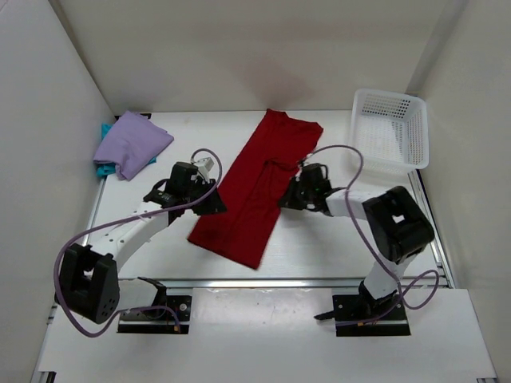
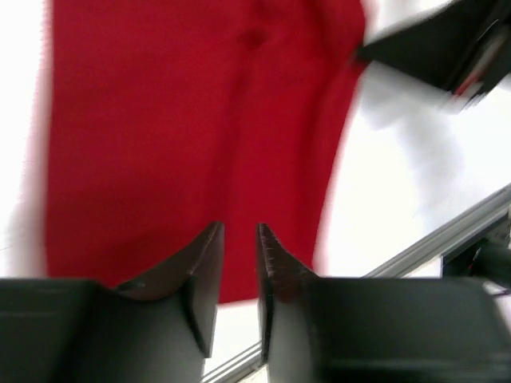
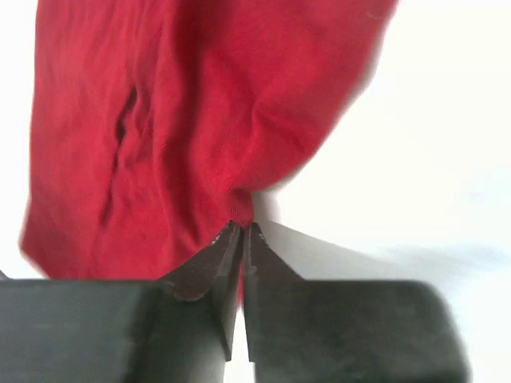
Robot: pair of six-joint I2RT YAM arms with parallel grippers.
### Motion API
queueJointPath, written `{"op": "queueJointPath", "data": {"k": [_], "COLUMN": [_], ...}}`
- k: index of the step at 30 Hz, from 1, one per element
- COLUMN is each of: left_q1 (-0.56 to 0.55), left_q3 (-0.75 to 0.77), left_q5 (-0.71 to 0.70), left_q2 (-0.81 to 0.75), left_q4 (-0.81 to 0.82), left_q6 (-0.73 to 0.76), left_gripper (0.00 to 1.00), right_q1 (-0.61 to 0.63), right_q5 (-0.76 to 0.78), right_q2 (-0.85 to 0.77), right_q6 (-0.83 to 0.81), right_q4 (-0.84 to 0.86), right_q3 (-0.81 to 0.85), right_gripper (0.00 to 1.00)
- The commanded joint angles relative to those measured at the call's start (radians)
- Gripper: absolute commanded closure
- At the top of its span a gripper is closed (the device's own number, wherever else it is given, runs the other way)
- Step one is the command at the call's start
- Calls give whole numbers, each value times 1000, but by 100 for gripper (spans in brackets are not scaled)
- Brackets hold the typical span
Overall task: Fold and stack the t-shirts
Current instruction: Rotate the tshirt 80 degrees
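Red t-shirt [image 1: 254,195] mid-fold, we think. Right pincer [image 3: 241,229] pinches its edge; left pincer [image 2: 239,247] bit spread, empty. Next we need left grip.

**What Else Stands Around Me**

A white lattice basket [image 1: 389,132] stands at the far right corner of my white table [image 1: 319,239]. A metal rail [image 1: 279,282] runs along the table's near edge. Plain white walls [image 1: 239,48] close in three sides.

White table [image 1: 319,247], plain white walls [image 1: 239,48] on three sides, aluminium rail [image 1: 303,282] along near edge, even light
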Motion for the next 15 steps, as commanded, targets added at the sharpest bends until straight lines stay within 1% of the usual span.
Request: {"op": "queueJointPath", "data": {"k": [1,3,4,6,8,10,12,15], "left_q1": [-42,-64,-76,-95,-99,-99,-102,-83], "left_q3": [-14,-57,-79,-118,-143,-159,-175,-198], "left_q5": [5,-10,-16,-33,-58,-91,-123,-168], "left_q2": [9,14,12,12,5,-5,-14,-40], "left_q4": [19,25,28,33,25,7,2,2], "left_q6": [3,-3,2,-1,0,-3,-12,-33], "left_gripper": [63,60,57,55,51,48,43,36], "right_q1": [-124,-167,-185,-218,-256,-256,-200,-129], "right_q5": [-145,-168,-155,-135,-141,-159,-124,-64], "right_q2": [-93,-142,-175,-234,-265,-277,-309,-398], "right_q6": [-188,-226,-237,-242,-226,-223,-220,-181], "right_q4": [-169,-242,-238,-212,-211,-236,-240,-249], "right_q3": [-11,-23,-36,-69,-95,-89,-106,-222], "right_gripper": [95,80,75,70,70,71,72,71]}}
